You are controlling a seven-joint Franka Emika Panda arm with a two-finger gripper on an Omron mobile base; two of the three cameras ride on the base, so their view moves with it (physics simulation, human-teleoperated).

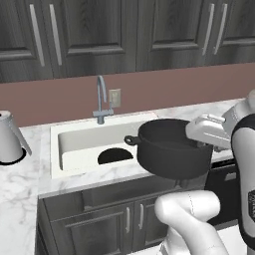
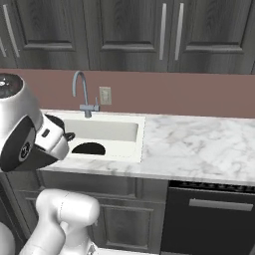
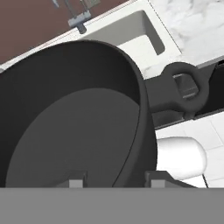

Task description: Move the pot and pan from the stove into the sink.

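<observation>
Rendered throughout; flat, even, moderately bright light, no visible source. Sharp-edged black drain on floor of white rectangular recessed sink (image 1: 84,144). Shadows weak: faint shading beneath white marble counter (image 2: 199,144) overhang. Mild sheen on tall curved silver faucet (image 1: 101,99) and glossy white arm casing, no harsh glare. Short dark grey cylindrical pot (image 3: 74,127) interior nearly uniform, slightly darker at wall. Low resolution, edges softly jagged, marble veining smeared. No focus blur, no edge distortion.
</observation>
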